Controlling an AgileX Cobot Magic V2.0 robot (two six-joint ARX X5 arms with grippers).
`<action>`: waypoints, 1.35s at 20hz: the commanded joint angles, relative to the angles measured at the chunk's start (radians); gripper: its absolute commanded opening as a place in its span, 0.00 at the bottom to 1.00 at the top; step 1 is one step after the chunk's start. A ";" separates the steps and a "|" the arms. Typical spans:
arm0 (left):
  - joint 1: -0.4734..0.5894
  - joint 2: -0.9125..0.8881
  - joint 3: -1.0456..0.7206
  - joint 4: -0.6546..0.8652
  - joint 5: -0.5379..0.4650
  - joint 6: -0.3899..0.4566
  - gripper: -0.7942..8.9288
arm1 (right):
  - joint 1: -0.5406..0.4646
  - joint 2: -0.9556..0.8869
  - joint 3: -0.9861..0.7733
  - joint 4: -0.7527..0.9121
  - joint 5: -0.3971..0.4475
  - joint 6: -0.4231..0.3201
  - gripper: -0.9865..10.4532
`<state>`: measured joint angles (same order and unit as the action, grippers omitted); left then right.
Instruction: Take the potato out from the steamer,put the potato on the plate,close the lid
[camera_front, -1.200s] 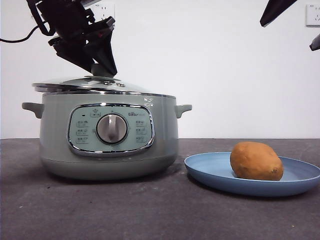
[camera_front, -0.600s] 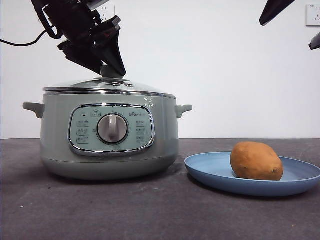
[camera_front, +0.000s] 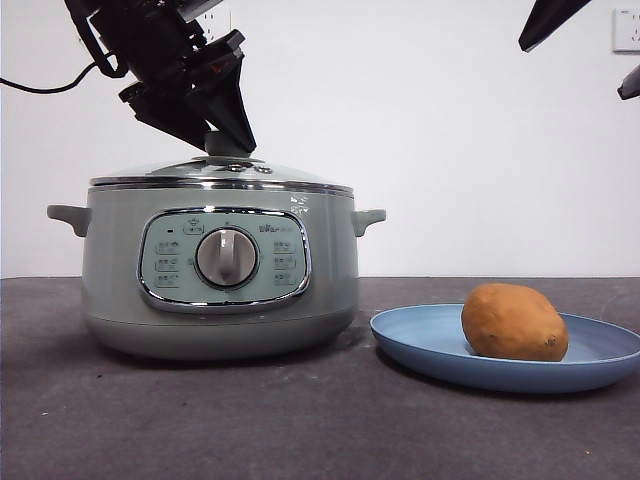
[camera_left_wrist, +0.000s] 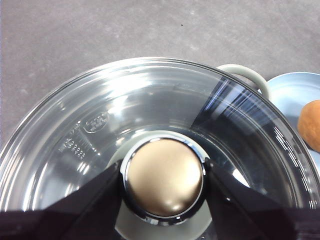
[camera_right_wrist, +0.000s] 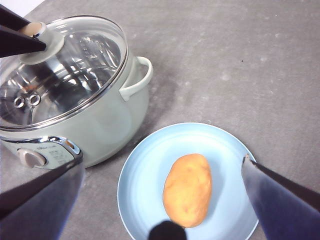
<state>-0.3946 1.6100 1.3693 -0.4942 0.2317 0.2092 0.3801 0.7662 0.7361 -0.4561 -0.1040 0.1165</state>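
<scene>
The sage-green steamer (camera_front: 220, 270) stands on the left of the table. The glass lid (camera_front: 220, 175) sits level on the steamer's rim. My left gripper (camera_front: 225, 140) comes down from the upper left and is shut on the lid's knob (camera_left_wrist: 164, 177), with a jaw pressed on each side. The potato (camera_front: 513, 322) lies on the light-blue plate (camera_front: 420, 335) to the right of the steamer. My right gripper (camera_right_wrist: 162, 161) is open and empty, high above the plate (camera_right_wrist: 150, 170) and potato (camera_right_wrist: 187, 190). In the front view it shows only as two black tips (camera_front: 550, 20) at the top right.
The dark grey table (camera_front: 300, 420) runs in front of both things. The steamer's side handle (camera_front: 368, 218) points toward the plate, with a small gap between them. A white wall with a socket (camera_front: 625, 30) stands behind.
The lid was tilted and offset to the left. It has slid right and settled level on the steamer's rim, with the left gripper still on its knob. The right arm has not moved.
</scene>
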 joint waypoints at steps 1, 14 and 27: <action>-0.015 0.023 -0.007 -0.034 0.030 -0.006 0.57 | 0.001 -0.001 -0.006 0.006 0.001 0.006 0.58; -0.015 -0.116 -0.007 -0.055 0.000 -0.007 0.73 | 0.001 -0.001 -0.006 -0.002 -0.002 0.006 0.58; -0.017 -0.509 -0.007 -0.619 0.009 -0.051 0.12 | 0.001 -0.001 -0.006 -0.210 -0.313 0.024 0.27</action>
<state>-0.4088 1.0996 1.3701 -1.1152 0.2386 0.1707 0.3801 0.7662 0.7361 -0.6712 -0.4129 0.1352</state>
